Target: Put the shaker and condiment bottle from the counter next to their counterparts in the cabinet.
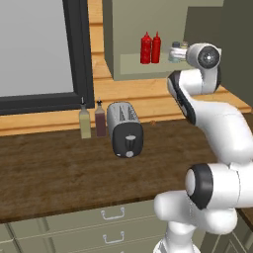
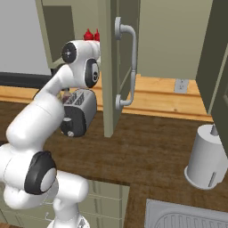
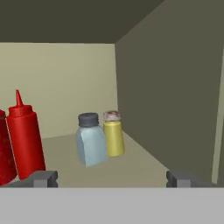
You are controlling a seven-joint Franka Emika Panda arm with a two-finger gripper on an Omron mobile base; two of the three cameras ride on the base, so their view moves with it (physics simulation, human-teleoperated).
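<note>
The shaker [image 3: 91,140] is seen at frame centre beside the yellowish-green shaker [image 3: 113,133]. The gripper [image 3: 111,179] is spread and empty; a straight withdrawal is advised.

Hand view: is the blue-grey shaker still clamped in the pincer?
No. The shaker stands free on the cabinet shelf beside the yellowish-green shaker, beyond the open pincer.

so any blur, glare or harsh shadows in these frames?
Hand view: crisp, flat light, faint shading under the shaker on the cabinet shelf. Left base view: soft, a highlight on the toaster, no glare. Right base view: even, dim inside the cabinet.
</note>
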